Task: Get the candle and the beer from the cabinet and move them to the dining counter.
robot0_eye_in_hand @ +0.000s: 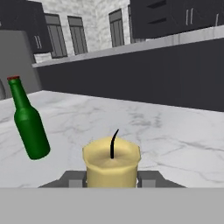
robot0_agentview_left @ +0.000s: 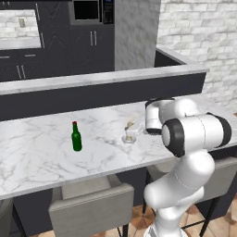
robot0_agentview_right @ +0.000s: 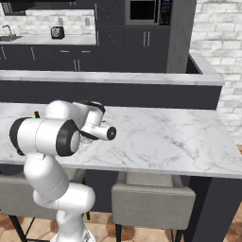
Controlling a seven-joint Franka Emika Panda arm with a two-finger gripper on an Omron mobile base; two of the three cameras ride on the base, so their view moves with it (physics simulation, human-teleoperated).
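Note:
The pale-yellow candle [robot0_eye_in_hand: 112,164] sits between my fingertips in the hand view, black wick up. From the left base view, the candle [robot0_agentview_left: 130,125] leans in its clear holder on the white marble dining counter [robot0_agentview_left: 37,152], and my gripper [robot0_agentview_left: 138,131] reaches it from the right, shut on it. The beer [robot0_agentview_left: 76,137], a dark-green bottle with a red cap, stands upright on the counter to the candle's left, apart from it. The beer [robot0_eye_in_hand: 29,127] appears tilted at the left of the hand view. Its red cap [robot0_agentview_right: 36,114] peeks over my arm. The cabinet is out of view.
A dark raised ledge [robot0_agentview_left: 92,92] runs along the counter's far side. Beige stools [robot0_agentview_left: 88,203] [robot0_agentview_right: 151,198] stand under the near edge. Bare marble [robot0_agentview_right: 165,137] stretches right of my arm. Black cabinets and a microwave [robot0_agentview_left: 88,10] line the back wall.

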